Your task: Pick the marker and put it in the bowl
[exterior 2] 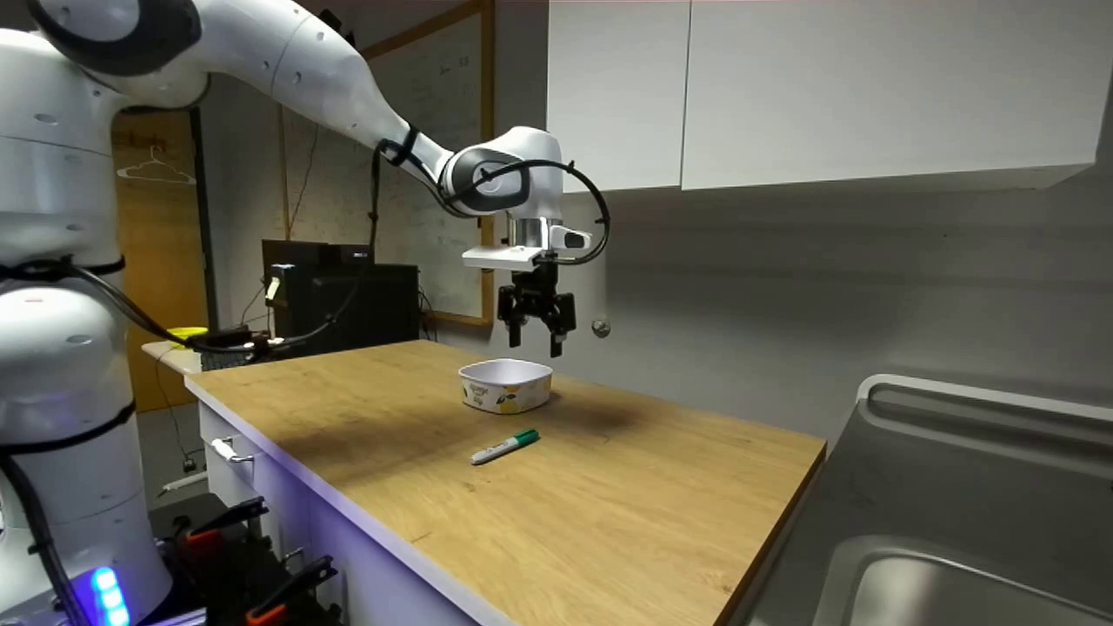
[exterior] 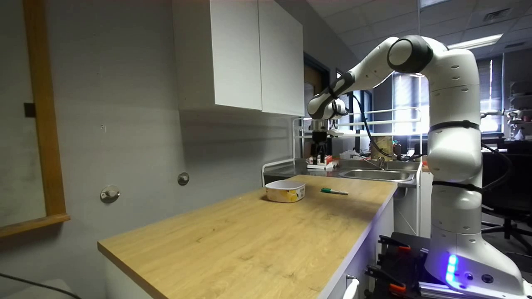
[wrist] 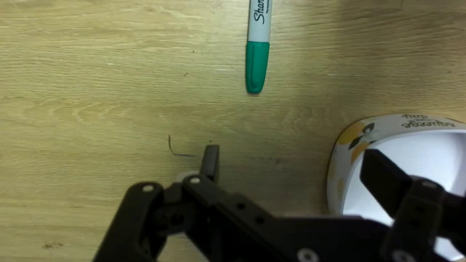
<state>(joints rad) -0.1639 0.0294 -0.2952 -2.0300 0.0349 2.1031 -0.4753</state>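
Note:
The marker, grey-white with a green cap, lies flat on the wooden counter in both exterior views. In the wrist view the marker is at the top, its far end cut off by the frame edge. The bowl, white inside with a lemon print outside, stands upright beside it, and shows at the right of the wrist view. My gripper is raised above the counter, pointing down, fingers wide apart with nothing between them. In the wrist view one finger overlaps the bowl.
The wooden counter runs along a grey wall. White cabinets hang above. A metal sink adjoins one end of the counter. A red-and-white box sits near the sink.

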